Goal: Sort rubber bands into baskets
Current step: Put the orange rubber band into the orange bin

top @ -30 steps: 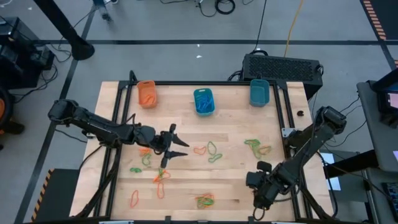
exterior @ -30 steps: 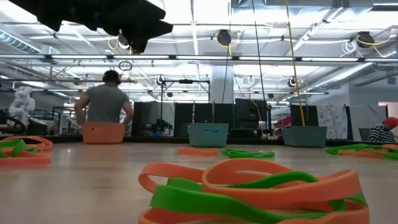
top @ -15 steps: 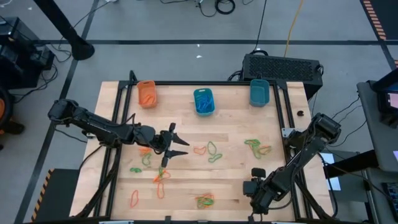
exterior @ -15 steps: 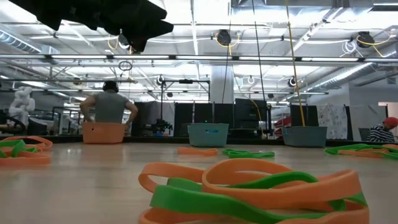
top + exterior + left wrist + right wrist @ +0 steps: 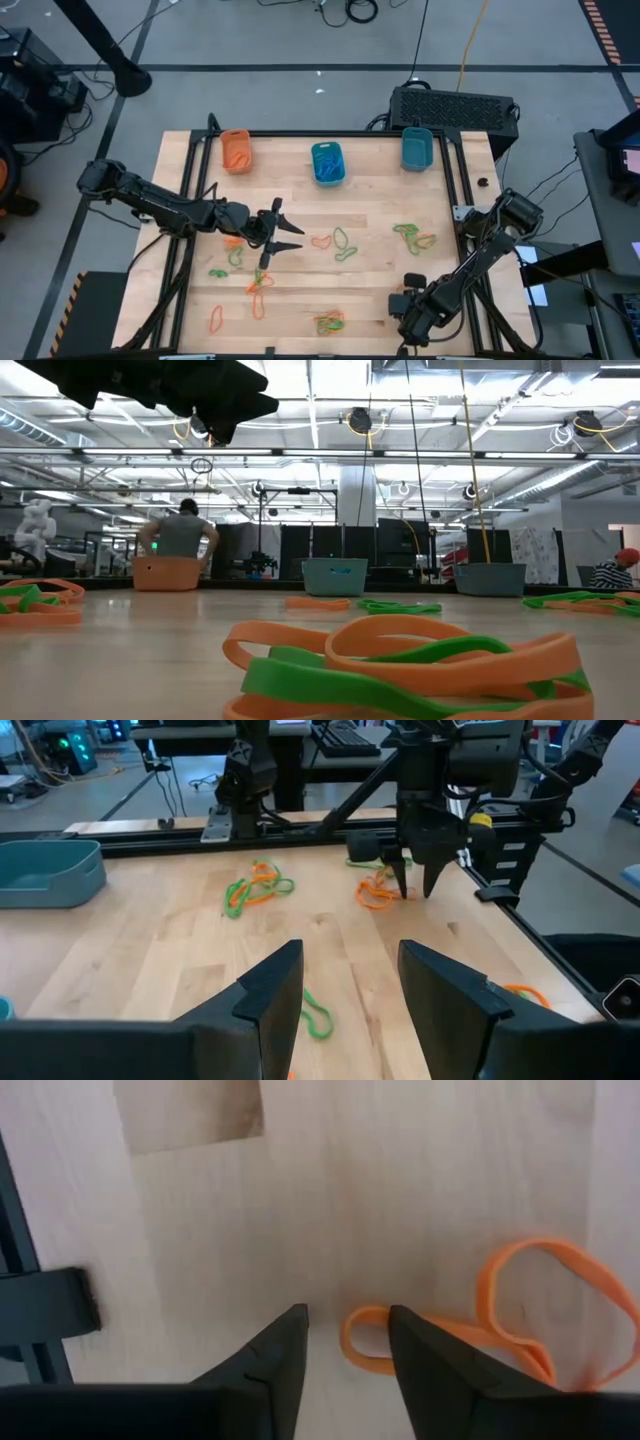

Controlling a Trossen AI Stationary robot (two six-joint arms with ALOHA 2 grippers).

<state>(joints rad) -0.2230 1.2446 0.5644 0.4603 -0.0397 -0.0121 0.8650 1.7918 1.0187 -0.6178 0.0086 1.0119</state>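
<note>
Right wrist view puts an orange rubber band [image 5: 520, 1320] flat on the wood just ahead of your right gripper [image 5: 348, 1342]: its near loop lies by one fingertip, and the jaws stand parted with that loop between them, holding nothing. You cannot tell from this view whether the finger touches the band. In the high view that same gripper [image 5: 412, 325] sits low at the table's [image 5: 380, 205] near right corner, and the band under it is hidden by the arm.

Your left gripper [image 5: 284, 235] hangs over the table's left-centre, fingers spread and empty, with orange and green bands [image 5: 237, 250] scattered just beside and below it. Its wrist view looks across the board to the right arm's gripper [image 5: 418, 870] pointing down at an orange band [image 5: 378, 895], and shows one teal basket [image 5: 50, 872], cut off at the edge.

The high view gives you all three baskets along the far edge: the orange basket [image 5: 236, 150], the middle teal basket [image 5: 327, 162] with blue bands inside, and the right teal basket [image 5: 417, 148].

The low view is filled by an orange-and-green tangle [image 5: 400, 670] up close; both grippers are out of sight there, apart from a dark mass at the top.
</note>
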